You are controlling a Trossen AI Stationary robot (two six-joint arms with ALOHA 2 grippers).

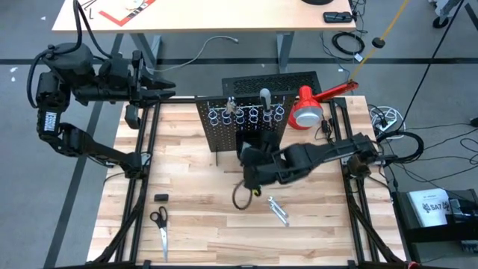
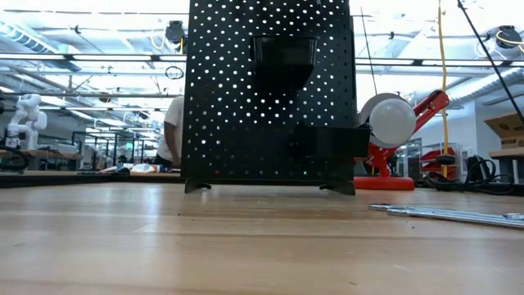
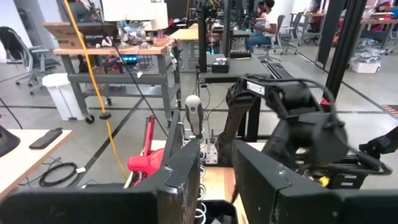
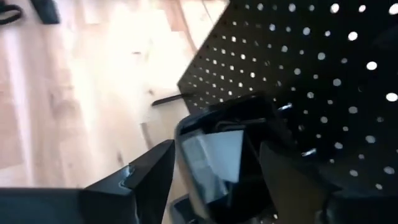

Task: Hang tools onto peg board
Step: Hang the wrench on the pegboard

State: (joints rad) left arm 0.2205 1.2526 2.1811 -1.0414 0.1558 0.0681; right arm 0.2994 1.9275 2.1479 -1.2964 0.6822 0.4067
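**Right tool at the bin, contents unconfirmed**

While the left arm waits parked at the counter's far-left corner, the right arm does the work.

High view: right tool sits just in front of the peg board, over its black bin. Silver rings along the board hold a few tools; a pale handle sticks up above them. Wrenches lie loose on the counter, scissors near the front-left, a dark loop just below the right tool.

Low view: peg board front side only; wrenches flat on the counter at right.

Left wrist view: left tool fingers narrowly apart, holding nothing.

Right wrist view: right tool fingers spread wide around the bin, very close to it. Can't tell what's in the bin, or whether anything is between the fingers.

Risk: fingers this tight to the bin could catch its wall on retreat and tip or shift the freestanding board, shaking tools off the rings.
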